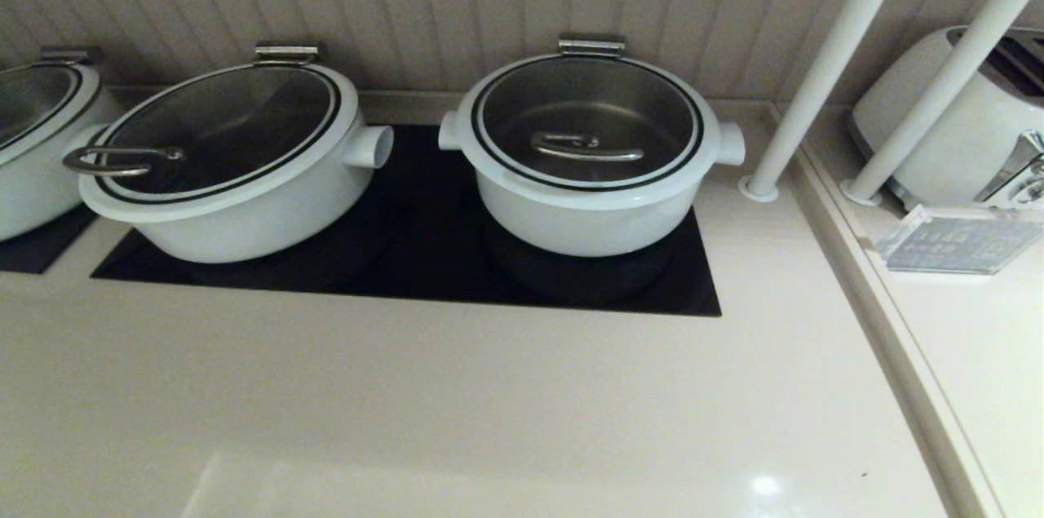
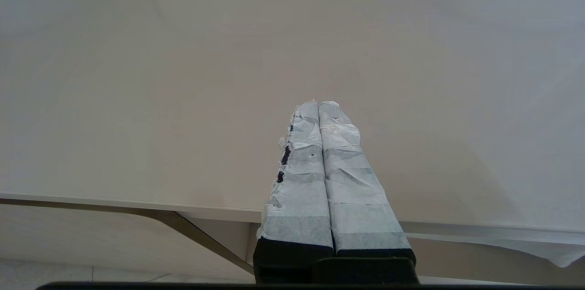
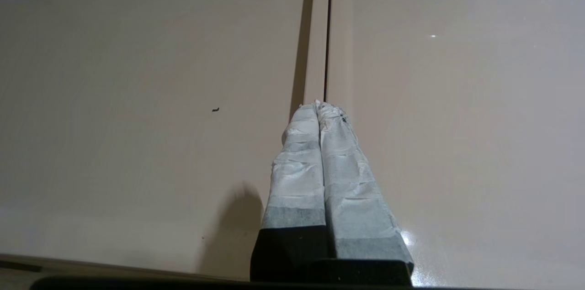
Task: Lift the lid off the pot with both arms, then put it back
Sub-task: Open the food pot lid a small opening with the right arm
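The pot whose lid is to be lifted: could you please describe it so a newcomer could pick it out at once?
Find the black cooktop set into the beige counter. Two white pots stand on it; take the right pot, nearest the white poles. Its lid handle lies across the middle of the lid, whereas the left pot carries its handle at the rim.

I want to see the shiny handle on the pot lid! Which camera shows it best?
The head view. The metal handle lies on the glass lid of the right-hand pot. Both wrist views show none of it: only the shut left gripper and right gripper over the countertop.
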Controlling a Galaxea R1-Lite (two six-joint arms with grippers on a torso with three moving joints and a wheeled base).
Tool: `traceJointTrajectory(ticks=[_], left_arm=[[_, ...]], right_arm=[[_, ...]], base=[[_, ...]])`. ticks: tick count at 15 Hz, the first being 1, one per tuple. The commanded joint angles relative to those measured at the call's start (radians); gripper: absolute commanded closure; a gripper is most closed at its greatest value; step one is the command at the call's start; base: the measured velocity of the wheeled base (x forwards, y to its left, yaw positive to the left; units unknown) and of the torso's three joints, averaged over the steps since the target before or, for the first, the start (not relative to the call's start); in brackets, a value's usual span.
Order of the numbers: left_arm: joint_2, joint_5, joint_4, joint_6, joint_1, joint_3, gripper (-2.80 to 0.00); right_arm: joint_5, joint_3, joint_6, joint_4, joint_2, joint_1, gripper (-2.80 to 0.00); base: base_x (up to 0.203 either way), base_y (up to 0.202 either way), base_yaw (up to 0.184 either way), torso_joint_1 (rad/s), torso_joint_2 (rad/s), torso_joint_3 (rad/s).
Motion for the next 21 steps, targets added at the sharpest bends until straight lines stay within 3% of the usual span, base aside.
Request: traceJointTrajectory(ticks=[1,18,21], left_arm=[[0.0,-0.001,0.0,0.0,0.0,0.0,0.0],[0.0,0.0,0.0,0.0,0.0,0.0,0.0],[0.0,-0.002,-0.002,0.007,0.0,0.0,0.0]], right_arm=[[0.0,0.0,0.002,0.0,0.001,0.0,0.0],[0.005,-0.002,0.006,0.003,0.001,0.006,0.0],[0.023,-0.002,-0.052,-0.001,0.001,0.007,0.0]], base=[[0.0,0.0,0.0,0.0,0.0,0.0],[0.0,0.0,0.0,0.0,0.0,0.0],[0.0,0.0,0.0,0.0,0.0,0.0]])
